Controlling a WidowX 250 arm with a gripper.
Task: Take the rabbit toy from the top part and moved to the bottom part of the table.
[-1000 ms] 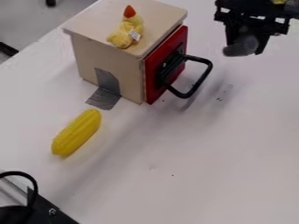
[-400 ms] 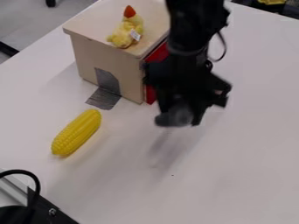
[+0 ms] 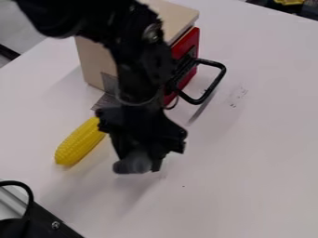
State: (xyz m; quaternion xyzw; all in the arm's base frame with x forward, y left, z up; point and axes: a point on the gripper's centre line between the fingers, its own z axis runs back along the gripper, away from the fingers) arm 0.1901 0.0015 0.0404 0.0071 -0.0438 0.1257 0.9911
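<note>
Centrally, one robot arm (image 3: 133, 60) descends from the upper left, crossing in front of one wooden box (image 3: 93, 58), and ends in one gripper (image 3: 137, 168) above the white table (image 3: 248, 158). The claw is closed around one grey, rounded object (image 3: 133, 162), seemingly the rabbit toy, though its outline is too blurred to confirm; it lies between the fingertips, over the middle-left part of the tabletop. One yellow corn cob (image 3: 77, 143) rests at a slant to the left, its upper end partly behind the gripper in this view. The box bears one red door (image 3: 189, 39) with one black handle (image 3: 215, 84) projecting to the right; one strip of grey tape (image 3: 108, 83) runs from its side down to the tabletop. Edges: the table's border slopes down at upper left and again at upper right, where one dark case (image 3: 301, 9) stands beyond; one black fixture (image 3: 55, 224) and one looped cable (image 3: 27, 190) occupy the lower-left corner. Room for moving: the broadest stretch of white surface extends right of and below the gripper
</note>
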